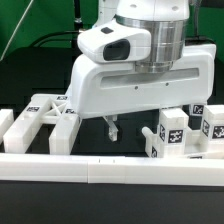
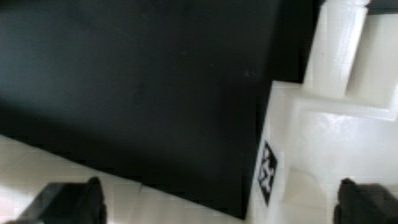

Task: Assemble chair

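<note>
Exterior view, listed near to far.

- Table [image 1: 110, 205]: black, along the bottom of the frame.
- Bar [image 1: 110, 168]: long, plain white, crossing the lower frame edge to edge, with a seam near mid-length.
- Chair, loose parts, just behind the bar:
  - Frame [image 1: 45, 118]: ladder-like, lying at the exterior view's left.
  - Small block [image 1: 5, 125]: at the left edge.
  - Tagged blocks [image 1: 172, 132]: at the right. They carry square black-and-white tags [image 1: 197, 112], patterns only, with no legible lettering.
- Gripper [image 1: 112, 132]: centre frame, under a bulky white hand. One finger points down between the frame and the tagged blocks, touching neither.
- Backdrop [image 1: 30, 40]: green, upper left.

Wrist view.

- Gripper [image 2: 221, 205]: jaws spread wide, holding nothing; dark fingertips [image 2: 71, 200].
- White part [image 2: 329, 130]: lies on the black table [image 2: 125, 80]. One tag [image 2: 269, 170] sits on its side, seen obliquely and not readable.
</note>
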Tool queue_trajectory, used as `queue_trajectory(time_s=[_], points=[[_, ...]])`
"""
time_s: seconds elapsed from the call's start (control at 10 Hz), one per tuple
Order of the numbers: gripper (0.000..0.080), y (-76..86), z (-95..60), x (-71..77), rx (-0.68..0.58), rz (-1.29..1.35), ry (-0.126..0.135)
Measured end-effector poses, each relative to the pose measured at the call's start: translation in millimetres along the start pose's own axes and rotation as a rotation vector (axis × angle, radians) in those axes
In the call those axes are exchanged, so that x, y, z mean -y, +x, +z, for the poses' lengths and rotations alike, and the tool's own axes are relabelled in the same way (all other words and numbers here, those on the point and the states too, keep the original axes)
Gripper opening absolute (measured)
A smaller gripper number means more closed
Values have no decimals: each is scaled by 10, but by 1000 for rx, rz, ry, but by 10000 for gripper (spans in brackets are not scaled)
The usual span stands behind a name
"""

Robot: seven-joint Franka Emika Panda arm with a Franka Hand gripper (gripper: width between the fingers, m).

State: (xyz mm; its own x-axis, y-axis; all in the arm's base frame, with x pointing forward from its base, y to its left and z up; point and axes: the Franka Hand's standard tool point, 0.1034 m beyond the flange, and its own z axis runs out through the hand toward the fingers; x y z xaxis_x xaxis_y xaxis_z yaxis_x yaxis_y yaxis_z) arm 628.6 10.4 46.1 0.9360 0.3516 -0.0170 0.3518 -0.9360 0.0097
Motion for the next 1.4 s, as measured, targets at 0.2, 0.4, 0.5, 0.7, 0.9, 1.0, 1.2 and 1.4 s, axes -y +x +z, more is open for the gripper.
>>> queue_trajectory(time_s=[0.2, 0.4, 0.5, 0.7, 0.9, 1.0, 1.2, 1.4], points=[[649, -23, 41, 28, 1, 84, 37], [649, 77, 42, 96, -57, 104, 2], [649, 78, 40, 106, -69, 104, -7], [649, 78, 36, 111, -68, 112, -6], [649, 80, 22, 107, -65, 91, -18], [649, 89, -5, 110, -59, 59, -37], [649, 79, 9, 97, -57, 61, -36], [649, 35, -76, 39, -51, 136, -19]])
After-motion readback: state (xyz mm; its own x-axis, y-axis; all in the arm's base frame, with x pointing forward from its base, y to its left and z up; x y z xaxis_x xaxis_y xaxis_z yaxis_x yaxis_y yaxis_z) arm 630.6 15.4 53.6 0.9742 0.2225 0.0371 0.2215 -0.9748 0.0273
